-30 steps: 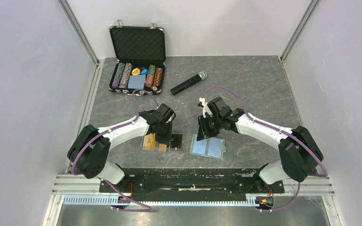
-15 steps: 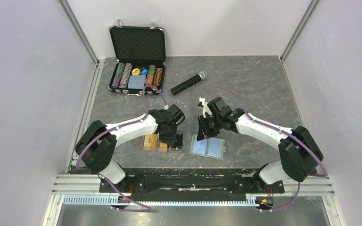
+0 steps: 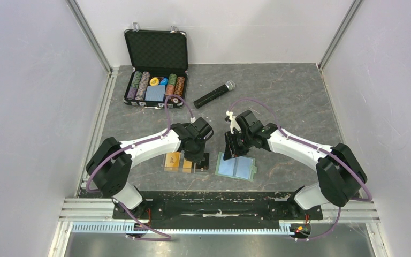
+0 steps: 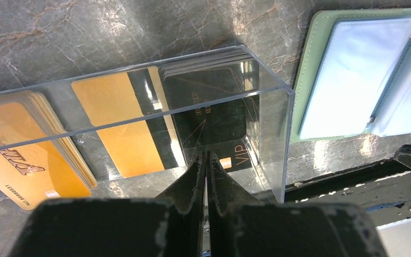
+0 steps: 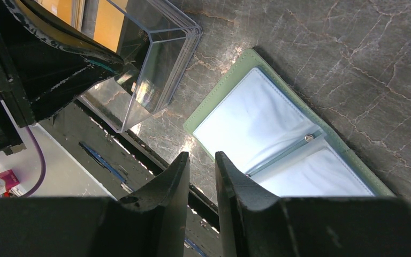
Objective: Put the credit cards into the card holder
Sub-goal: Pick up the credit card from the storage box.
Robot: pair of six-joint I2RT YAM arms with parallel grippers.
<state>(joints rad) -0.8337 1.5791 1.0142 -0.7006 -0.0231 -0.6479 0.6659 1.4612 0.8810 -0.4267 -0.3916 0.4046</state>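
Note:
The sage-green card holder (image 3: 236, 167) lies open, light blue inside up, and also shows in the left wrist view (image 4: 348, 80) and the right wrist view (image 5: 257, 123). To its left, orange credit cards (image 4: 123, 123) and a black VIP card (image 4: 214, 107) sit in a clear plastic tray (image 4: 278, 134). My left gripper (image 4: 204, 159) is shut, its tips low over the black card's near edge at the tray's right end (image 3: 197, 156). My right gripper (image 5: 202, 160) hovers narrowly open and empty above the holder's left corner (image 3: 231, 152).
An open black poker-chip case (image 3: 155, 64) stands at the back left. A black microphone (image 3: 213, 95) lies behind the arms. The black base rail (image 3: 214, 206) runs along the near edge, just in front of tray and holder.
My left gripper has moved right along the tray to its right end, over the black card. The right arm and the card holder have not moved.

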